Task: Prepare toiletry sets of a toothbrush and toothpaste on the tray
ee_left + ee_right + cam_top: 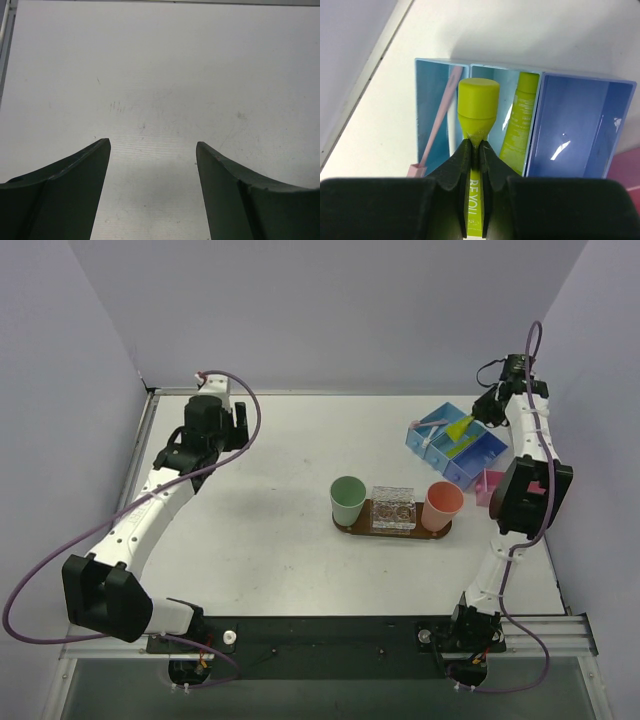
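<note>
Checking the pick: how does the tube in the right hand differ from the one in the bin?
The held tube is pinched in the right hand; the bin tube lies free. The held tube hangs above the bin; the bin tube rests in its middle compartment. Both are lime-green.

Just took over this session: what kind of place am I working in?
Probably a robot test cell, not a bathroom: white table boxed by blank panels, two arms bolted at its near edge, mint-green cup staged on a wooden tray.
</note>
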`<state>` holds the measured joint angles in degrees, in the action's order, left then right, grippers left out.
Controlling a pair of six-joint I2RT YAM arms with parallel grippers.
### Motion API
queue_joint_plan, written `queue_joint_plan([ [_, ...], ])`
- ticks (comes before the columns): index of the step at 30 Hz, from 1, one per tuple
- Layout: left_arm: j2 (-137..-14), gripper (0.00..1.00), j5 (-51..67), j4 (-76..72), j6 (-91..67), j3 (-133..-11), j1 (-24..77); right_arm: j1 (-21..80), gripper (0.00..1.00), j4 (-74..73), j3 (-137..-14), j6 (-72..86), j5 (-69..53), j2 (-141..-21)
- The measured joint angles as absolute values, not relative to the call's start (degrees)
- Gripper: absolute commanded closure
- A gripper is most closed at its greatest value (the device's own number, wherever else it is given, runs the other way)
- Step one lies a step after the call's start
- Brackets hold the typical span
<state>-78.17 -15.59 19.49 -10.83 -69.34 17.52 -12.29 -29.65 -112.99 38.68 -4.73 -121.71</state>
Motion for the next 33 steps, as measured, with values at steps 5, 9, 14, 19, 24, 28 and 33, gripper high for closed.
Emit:
queue_joint_plan([
  [5, -78.1, 0.2, -14.9, 19.1, -10.2, -71.8, 17.5, -11.2, 1.0, -30.0, -113.1, 36.2, -4.7, -117.1],
  [9, -77.6, 0.2, -13.0, 19.1, -10.5, -72.6, 17.5, -6.9, 1.0, -28.6, -114.2, 32.1, -3.8, -112.3],
  [14, -75.1, 0.23, -9.1, 19.1, -14.9, -72.6, 17.5, 2.2, 1.0, -20.3, -113.8, 28.1, -5.2, -106.7],
  [19, -71.9, 0.24, -2.2, 18.3, -20.6, -72.6, 17.5, 10.1, 1.0, -9.8, -110.8, 26.3, -12.9, -102.5],
  [24, -71.2, 0.24, 4.9, 18.1, -26.1, -72.7, 17.5, 16.1, 1.0, -3.3, -104.6, 25.1, -19.5, -99.1],
  [28, -71.1, 0.23, 10.0, 16.9, -31.6, -72.8, 17.5, 22.0, 1.0, -2.1, -100.3, 22.2, -22.4, -97.4],
  [33, -68.7, 0.23, 14.5, 9.8, -39.5, -69.6, 17.5, 31.6, 1.0, -2.7, -95.4, 16.8, -23.4, -95.4],
])
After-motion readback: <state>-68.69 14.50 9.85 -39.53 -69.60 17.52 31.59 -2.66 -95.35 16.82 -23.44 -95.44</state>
